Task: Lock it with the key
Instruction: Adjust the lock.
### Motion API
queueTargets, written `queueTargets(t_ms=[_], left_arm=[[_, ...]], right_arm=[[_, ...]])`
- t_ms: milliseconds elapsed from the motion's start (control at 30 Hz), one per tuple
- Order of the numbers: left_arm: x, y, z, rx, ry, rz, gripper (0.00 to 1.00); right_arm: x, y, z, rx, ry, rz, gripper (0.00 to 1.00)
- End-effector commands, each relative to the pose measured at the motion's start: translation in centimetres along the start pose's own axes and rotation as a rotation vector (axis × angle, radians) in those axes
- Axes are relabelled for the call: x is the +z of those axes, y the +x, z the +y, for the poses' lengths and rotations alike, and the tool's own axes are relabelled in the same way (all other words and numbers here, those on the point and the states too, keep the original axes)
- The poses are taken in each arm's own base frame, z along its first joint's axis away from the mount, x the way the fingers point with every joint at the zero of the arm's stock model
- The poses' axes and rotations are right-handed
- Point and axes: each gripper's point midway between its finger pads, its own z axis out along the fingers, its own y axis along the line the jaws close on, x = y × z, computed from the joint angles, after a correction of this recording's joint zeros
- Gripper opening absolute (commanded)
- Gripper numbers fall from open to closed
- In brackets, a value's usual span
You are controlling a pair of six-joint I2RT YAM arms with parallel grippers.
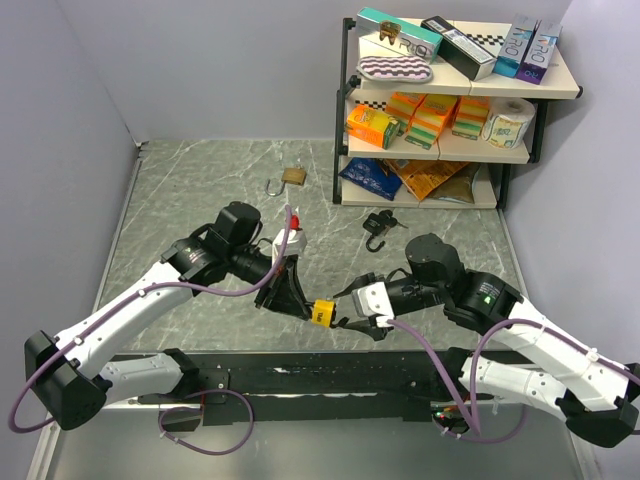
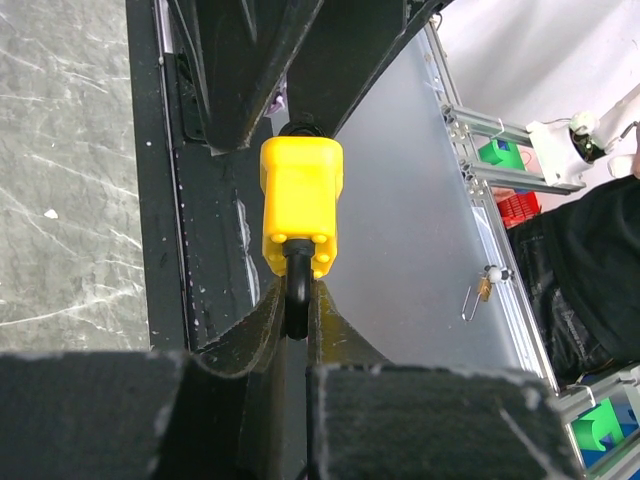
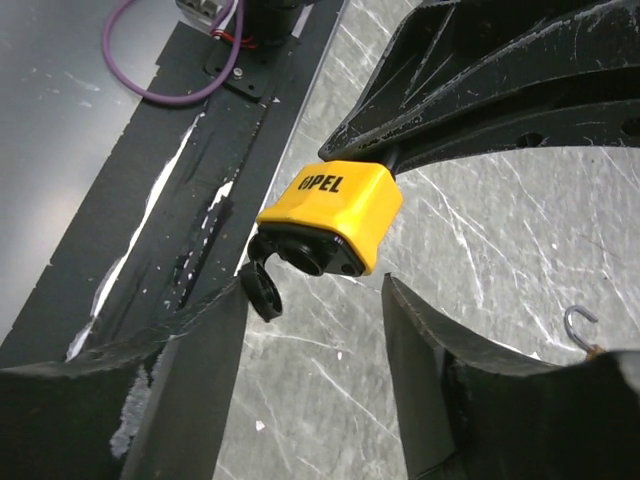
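Showing the yellow padlock raised above the near edge of the table, midway between the two arms. Clamped by its black shackle in the narrowed fingers of the left gripper, with the body pointing right and the keyhole end turned toward the right gripper. Holding nothing visible on the right: fingers set apart, just short of the keyhole end, not touching the body. Hanging beside the keyhole, a small black round piece; key head or dust cap, cannot tell. No key seen for certain in either gripper.

Handling, as judged:
- Probably compact, rigid and heavy for its size, not fragile.
- Smooth coated body, apt to slip or twist in a pinch.
- Thin round shackle, likely to let the body swing about it.

Best taken as here, pinched on the shackle close to the body, to resist the turning force at the keyhole. For the key, once located, grip on the flat head with the blade in line with the keyhole; small, light, easily skewed or dropped. Main risk: rotation of the body under the push of insertion.
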Motion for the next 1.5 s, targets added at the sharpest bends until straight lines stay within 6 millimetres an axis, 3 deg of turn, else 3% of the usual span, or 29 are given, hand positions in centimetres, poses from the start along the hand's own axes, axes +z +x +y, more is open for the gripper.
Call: queueTargets(t_ms=[0,1033,1300,1467], left_arm=[[0.2,-1.3,-1.3,0.077,0.062,-0.023,0.01],[2.7,-0.2,-1.8,0.118,0.090,0.055,0.01],[3.0,-0.2,-2.1,0.110,0.110,0.051,0.01],[3.0,0.0,-2.1,0.105,0.115,0.048,0.01]], right_arm=[[-0.1,-2.6,-1.2,-0.066,0.021,-0.069,0.61],[1.8,-3.6,-1.5,-0.088,-0.028,-0.106,0.40],[2.5,-3.8,-2.7,-0.024,0.013,-0.125,0.34],[2.9,-4.3,-4.5,-0.010,0.087,-0.144,0.29]])
